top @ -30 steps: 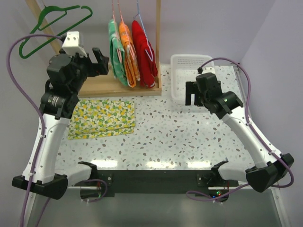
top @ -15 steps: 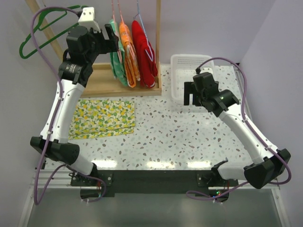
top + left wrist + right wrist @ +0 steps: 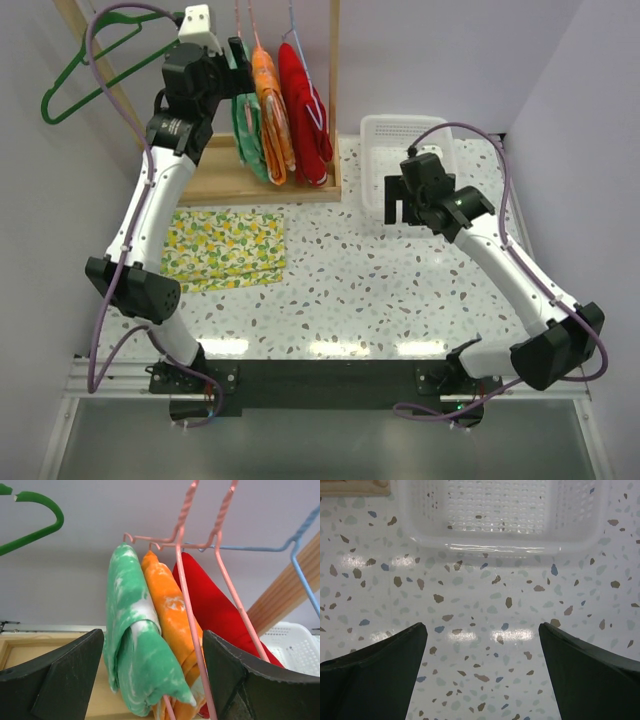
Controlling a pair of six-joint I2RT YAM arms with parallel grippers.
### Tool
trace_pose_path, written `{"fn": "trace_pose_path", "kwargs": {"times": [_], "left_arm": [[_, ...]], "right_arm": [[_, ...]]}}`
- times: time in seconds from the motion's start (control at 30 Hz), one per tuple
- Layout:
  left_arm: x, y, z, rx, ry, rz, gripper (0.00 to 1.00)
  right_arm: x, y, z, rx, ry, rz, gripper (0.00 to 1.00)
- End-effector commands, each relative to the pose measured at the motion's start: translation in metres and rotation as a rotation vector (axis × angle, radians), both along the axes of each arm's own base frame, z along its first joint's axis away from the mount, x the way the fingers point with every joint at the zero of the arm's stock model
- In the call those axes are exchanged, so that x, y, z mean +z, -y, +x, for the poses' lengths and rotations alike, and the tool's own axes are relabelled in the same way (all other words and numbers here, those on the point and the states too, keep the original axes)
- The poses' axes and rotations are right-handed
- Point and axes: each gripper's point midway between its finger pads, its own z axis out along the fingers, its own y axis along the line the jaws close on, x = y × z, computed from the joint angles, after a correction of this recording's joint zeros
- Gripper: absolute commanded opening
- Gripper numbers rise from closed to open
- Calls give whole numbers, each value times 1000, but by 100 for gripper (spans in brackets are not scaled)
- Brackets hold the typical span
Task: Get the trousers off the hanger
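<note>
Left gripper [image 3: 152, 675], jaws spread wide, straddles the green trousers [image 3: 127, 630] and orange trousers [image 3: 167, 610] hanging far left, apparently clamping nothing yet; red trousers [image 3: 205, 600] hang alongside. Soft, light cloth: pinch the folded lower bulk. Right gripper [image 3: 482, 670] gapes empty.

Speckled table [image 3: 400, 280], white basket [image 3: 395, 135], lemon-print cloth [image 3: 222, 250], seemingly folded, wooden rack base [image 3: 225, 183]
</note>
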Motion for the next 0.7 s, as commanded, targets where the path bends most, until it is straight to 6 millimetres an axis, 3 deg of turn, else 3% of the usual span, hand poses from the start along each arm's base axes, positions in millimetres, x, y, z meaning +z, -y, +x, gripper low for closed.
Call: {"fn": "trace_pose_path", "kwargs": {"times": [0.0, 0.1, 0.3, 0.4, 0.43, 0.5, 0.67], "left_arm": [[22, -16, 16, 122, 72, 13, 81], [32, -18, 26, 142, 100, 21, 76], [33, -16, 46, 160, 125, 9, 72], [39, -14, 47, 155, 144, -7, 63], [42, -15, 46, 159, 153, -10, 51], [45, -16, 45, 163, 160, -8, 42], [52, -16, 42, 158, 181, -15, 3]], "right_arm": [[-6, 3, 5, -7, -2, -40, 99], [-13, 7, 6, -14, -20, -75, 99], [-19, 8, 11, -9, -38, -117, 99], [-20, 8, 14, -12, -44, -123, 99], [-22, 7, 15, -15, -47, -126, 99], [-22, 8, 17, -17, -47, -133, 99], [-25, 9, 17, -23, -56, -141, 99]]}}
